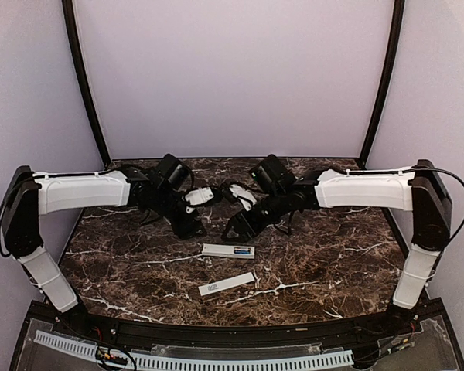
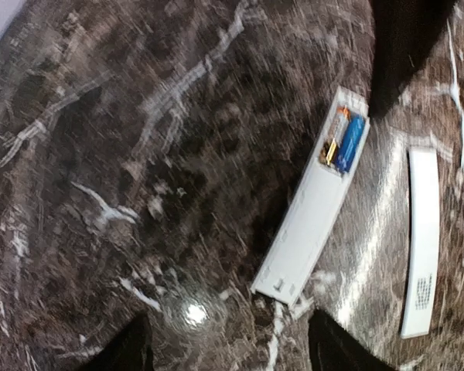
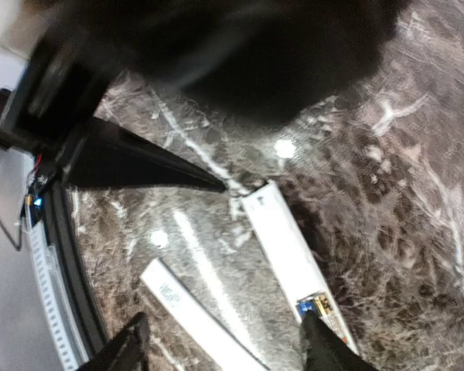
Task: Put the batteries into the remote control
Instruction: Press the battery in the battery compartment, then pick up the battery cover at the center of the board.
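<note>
L gripper (image 2: pixel 228 352) hangs over the dark marble table (image 2: pixel 100 154), jaws apart w/ nothing between them. R gripper (image 3: pixel 224 348) is likewise spread and empty above the same top. Below both, the remote control (image 2: pixel 309 224) lies flat, its recess (image 2: pixel 348 104) uncovered at one end. The batteries (image 2: pixel 349 143) sit in that recess: a blue cell and, touching it, a second showing orange and silver. Near the remote but apart from it lies a thinner white strip (image 2: pixel 421 239) w/ a small dark label (image 2: pixel 423 290) by one end; print too small to read.

L wrist cam best shows both cells side by side. R wrist cam catches a blue speck and a gold one at the recess, next to its own finger (image 3: pixel 321 344), plus a large black blur (image 3: pixel 240 46) up top. Overhead cam gives what neither wrist does: both white-sleeved arms (image 1: pixel 81 191) reaching in from the sides, grippers close together over mid-table, remote just below them, strip nearer the table's near edge.
</note>
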Available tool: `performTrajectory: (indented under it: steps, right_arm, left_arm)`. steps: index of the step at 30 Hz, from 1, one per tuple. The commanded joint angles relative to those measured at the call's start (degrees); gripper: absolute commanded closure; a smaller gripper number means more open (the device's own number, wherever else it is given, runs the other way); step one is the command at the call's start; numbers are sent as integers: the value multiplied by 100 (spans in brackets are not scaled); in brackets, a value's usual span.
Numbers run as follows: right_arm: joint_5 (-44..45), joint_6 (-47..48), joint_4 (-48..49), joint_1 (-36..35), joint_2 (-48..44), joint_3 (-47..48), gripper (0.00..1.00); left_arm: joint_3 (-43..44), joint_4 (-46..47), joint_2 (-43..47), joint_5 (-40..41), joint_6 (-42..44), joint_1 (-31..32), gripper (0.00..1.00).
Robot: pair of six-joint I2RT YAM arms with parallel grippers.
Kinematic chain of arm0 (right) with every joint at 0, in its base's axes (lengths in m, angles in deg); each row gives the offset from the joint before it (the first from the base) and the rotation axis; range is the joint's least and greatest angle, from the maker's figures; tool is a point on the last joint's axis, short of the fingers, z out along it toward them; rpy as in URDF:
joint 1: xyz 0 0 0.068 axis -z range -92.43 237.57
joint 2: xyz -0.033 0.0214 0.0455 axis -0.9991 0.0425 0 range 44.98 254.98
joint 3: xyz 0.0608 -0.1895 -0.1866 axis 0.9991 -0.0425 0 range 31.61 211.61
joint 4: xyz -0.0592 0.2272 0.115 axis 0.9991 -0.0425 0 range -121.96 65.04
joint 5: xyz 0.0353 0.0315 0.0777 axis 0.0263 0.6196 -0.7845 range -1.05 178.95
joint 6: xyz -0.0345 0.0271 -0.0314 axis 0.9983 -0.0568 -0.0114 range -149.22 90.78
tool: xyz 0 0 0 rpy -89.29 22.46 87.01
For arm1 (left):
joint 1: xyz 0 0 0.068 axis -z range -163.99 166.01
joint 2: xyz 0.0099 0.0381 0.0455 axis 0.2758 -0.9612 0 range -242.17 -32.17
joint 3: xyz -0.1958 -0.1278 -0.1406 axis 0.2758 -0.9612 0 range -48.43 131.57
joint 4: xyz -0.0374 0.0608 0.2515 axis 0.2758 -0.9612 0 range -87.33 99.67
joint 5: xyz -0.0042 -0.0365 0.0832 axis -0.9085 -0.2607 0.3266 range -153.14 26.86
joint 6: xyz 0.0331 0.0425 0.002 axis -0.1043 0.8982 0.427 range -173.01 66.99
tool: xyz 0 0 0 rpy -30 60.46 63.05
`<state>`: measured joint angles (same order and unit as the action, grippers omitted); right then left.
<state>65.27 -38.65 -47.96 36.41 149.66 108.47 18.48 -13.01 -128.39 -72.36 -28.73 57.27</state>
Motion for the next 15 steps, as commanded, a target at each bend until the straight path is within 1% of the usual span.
performTrajectory:
  steps: [1, 3, 5, 9, 13, 15]
  right_arm:
    - [-23, 1835, -447, -478, 16, 257, 34]
    - [247, 2280, -886, -644, 211, 502, 31]
    - [488, 2598, -1230, -736, 399, 690, 30]
    - [864, 2952, -1843, -859, 762, 914, 29]
    - [1267, 3168, -2148, -1011, 928, 897, 27]
    - [1399, 3167, -2330, -1035, 1005, 925, 27]
  left_arm:
    - [538, -531, 569, 285, -1220, -443, 28]
    - [504, -577, 737, -99, -1748, -814, 26]
    - [302, -472, 928, -324, -2095, -1088, 25]
    - [-167, -284, 1261, -230, -2082, -1188, 21]
    - [-289, -213, 1441, -249, -2024, -1190, 17]
    - [-249, -211, 1447, -307, -2049, -1190, 16]
